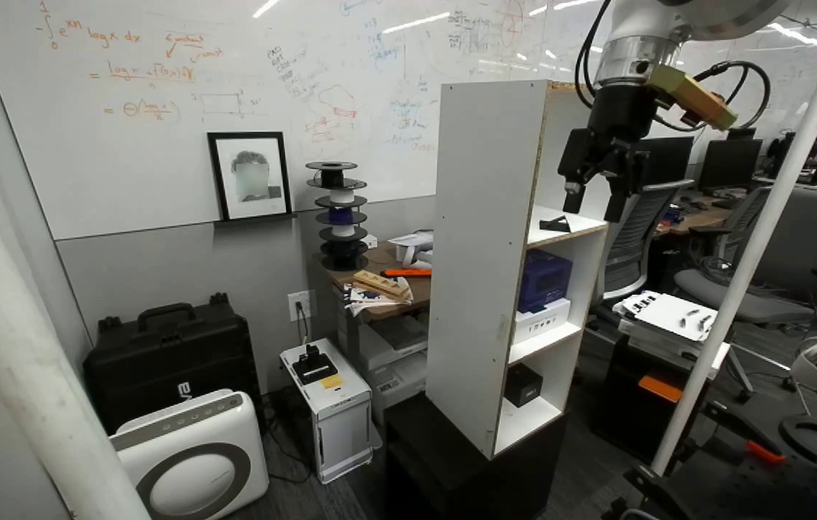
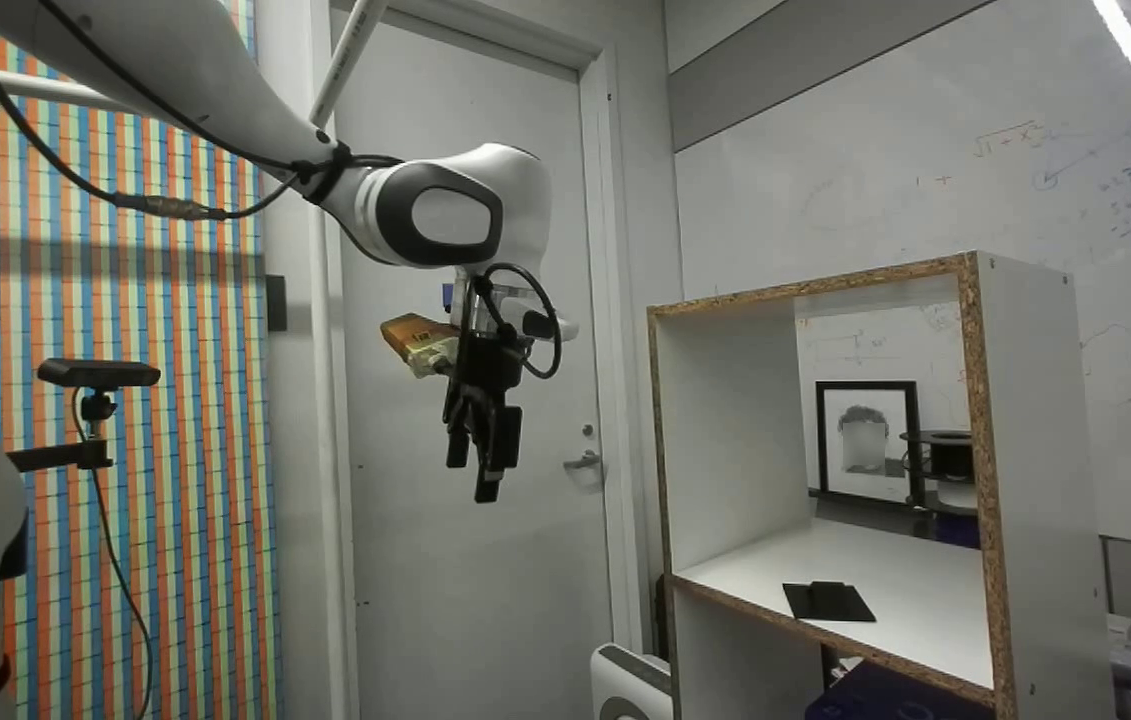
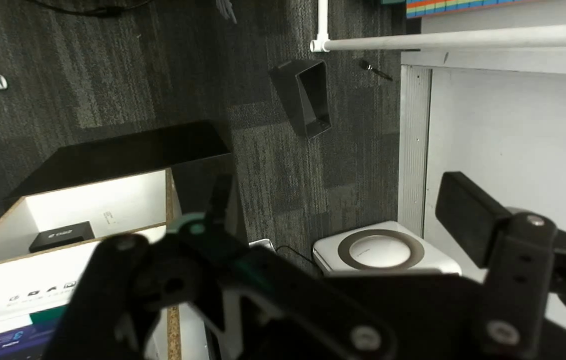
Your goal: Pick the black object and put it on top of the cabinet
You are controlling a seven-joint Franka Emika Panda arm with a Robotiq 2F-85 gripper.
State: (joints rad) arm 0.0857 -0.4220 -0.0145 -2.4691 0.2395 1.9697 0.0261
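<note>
The tall white cabinet [image 1: 484, 260] stands on a black base; it also shows in an exterior view [image 2: 1040, 450] and in the wrist view [image 3: 135, 197]. A small flat black object [image 1: 555, 224] with a raised part lies on the floor of its top compartment, also seen in an exterior view [image 2: 828, 603]. In the wrist view I cannot make this object out. My gripper [image 1: 596, 204] hangs pointing down outside the cabinet, apart from it and higher than the object, as an exterior view [image 2: 473, 475] shows. Its fingers [image 3: 345, 210] are wide apart with nothing between them.
Lower compartments hold a blue box [image 1: 547, 278] on a white box [image 1: 544, 321], and a black box [image 1: 524, 385] at the bottom. A white air purifier [image 3: 382, 250] and a grey bin [image 3: 308, 100] stand on the floor. White poles [image 1: 762, 238] frame the area.
</note>
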